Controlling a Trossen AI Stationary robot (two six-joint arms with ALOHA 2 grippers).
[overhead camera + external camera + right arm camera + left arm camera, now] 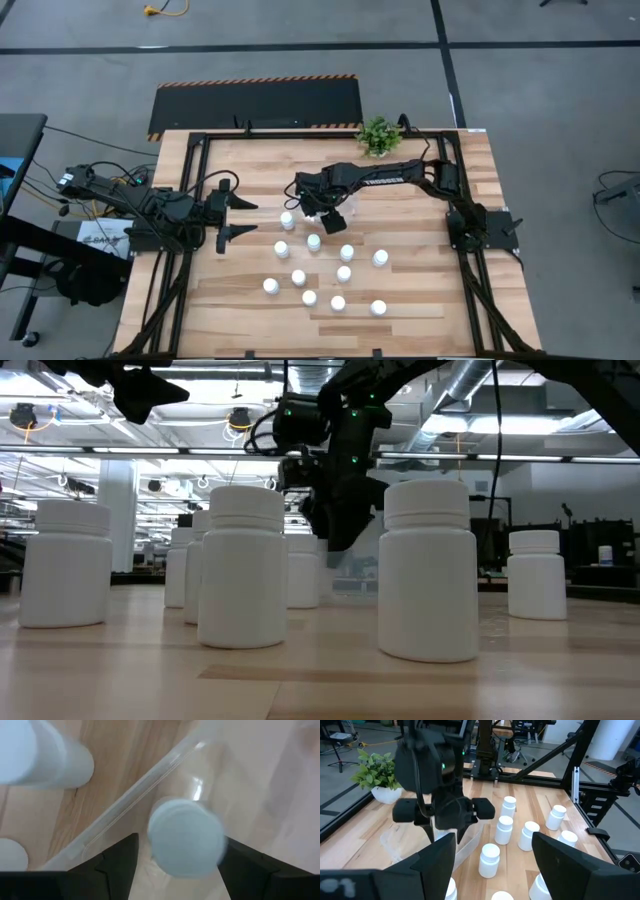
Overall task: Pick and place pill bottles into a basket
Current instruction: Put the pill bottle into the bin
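We note the left end effector [236,220] waiting with fingers spread at the wooden tabletop's [420,300] left side. The right end effector [175,857], fingers parted, hovers over the clear plastic rectangular basket [125,800], a small white capped pill bottle [185,838] between them, apparently being released. Next: retract, then approach a bottle outside the basket [314,242].

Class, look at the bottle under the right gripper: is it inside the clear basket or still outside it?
Inside. In the right wrist view the pill bottle sits past the basket rim, on the tub's side, between the right gripper fingers.
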